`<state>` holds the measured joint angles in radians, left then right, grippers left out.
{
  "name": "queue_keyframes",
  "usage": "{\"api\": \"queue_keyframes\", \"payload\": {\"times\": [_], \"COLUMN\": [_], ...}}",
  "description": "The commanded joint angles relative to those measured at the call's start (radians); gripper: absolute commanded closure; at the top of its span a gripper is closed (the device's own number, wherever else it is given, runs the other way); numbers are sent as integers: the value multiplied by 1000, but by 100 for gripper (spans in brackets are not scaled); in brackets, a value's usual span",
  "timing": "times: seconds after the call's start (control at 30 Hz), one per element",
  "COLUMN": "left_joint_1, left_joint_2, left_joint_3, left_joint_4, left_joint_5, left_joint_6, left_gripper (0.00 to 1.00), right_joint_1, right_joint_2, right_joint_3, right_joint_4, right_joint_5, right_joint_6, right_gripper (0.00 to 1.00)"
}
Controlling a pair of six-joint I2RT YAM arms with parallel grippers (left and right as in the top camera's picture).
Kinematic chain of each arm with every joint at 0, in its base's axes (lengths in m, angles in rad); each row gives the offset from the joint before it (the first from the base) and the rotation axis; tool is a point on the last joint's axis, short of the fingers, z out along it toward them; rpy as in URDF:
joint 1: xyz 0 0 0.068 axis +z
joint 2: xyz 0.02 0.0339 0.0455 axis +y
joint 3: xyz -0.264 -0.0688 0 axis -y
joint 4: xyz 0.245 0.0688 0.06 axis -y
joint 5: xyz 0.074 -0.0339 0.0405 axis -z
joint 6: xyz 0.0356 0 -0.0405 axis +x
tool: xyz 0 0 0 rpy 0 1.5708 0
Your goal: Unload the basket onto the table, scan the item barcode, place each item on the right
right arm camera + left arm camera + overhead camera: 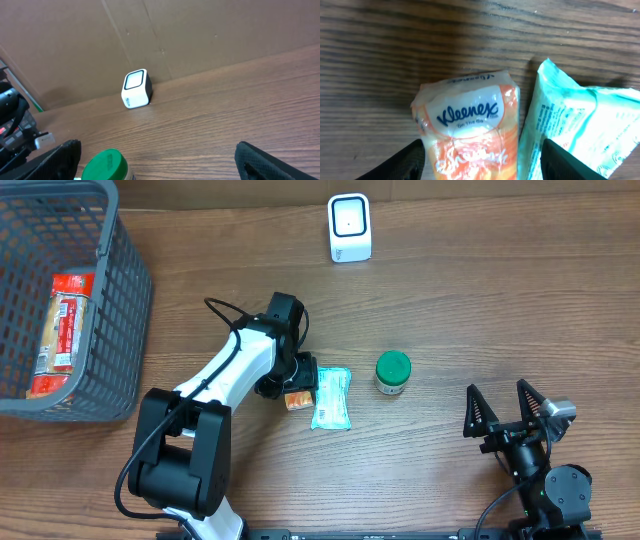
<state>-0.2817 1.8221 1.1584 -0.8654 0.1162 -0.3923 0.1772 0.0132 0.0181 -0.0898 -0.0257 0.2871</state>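
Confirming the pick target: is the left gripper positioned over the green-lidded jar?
No, the left gripper straddles the orange tissue pack beside the teal packet.

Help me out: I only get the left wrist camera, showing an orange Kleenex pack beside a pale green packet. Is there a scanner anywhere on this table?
Observer: Yes, a small white scanner stands at the far side of the table, well apart from the Kleenex pack.
Operator: Anything else lying around?
Observer: A green-lidded jar stands upright just right of the pale green packet, not touching it.
Operator: And the other arm?
Observer: The right gripper hangs open and empty near the front right corner.
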Motion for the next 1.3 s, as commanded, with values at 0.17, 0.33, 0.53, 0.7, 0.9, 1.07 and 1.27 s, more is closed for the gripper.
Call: {"api": "queue_keyframes", "payload": {"times": [0.17,0.33,0.53,0.7,0.9,1.07,1.27], "left_joint_1": [28,85,146,135,99,85,51], "left_joint_2": [-7,-7,-6,-6,-6,-6,-6], "left_joint_3": [159,160,130,40,-80,-100,-100], "left_joint_4": [-78,-125,-157,-109,27,65,117], "left_joint_5": [-102,-190,-230,-215,-126,-65,35], "left_joint_6": [-4,-23,-30,-31,-31,-30,-7], "left_gripper": [36,96,96,96,96,96,96], "right_joint_1": [-3,-3,-3,-3,-3,-3,-3], "right_joint_2": [-5,-5,-5,-5,-5,-5,-5], "right_joint_3": [-10,-10,-10,-10,-10,-10,-10], "right_joint_4": [6,6,6,6,6,6,6], "right_joint_5": [2,1,2,2,2,2,2], "right_joint_6": [-6,-6,-6,-6,-6,-6,-6], "right_gripper": [0,0,0,0,0,0,0]}}
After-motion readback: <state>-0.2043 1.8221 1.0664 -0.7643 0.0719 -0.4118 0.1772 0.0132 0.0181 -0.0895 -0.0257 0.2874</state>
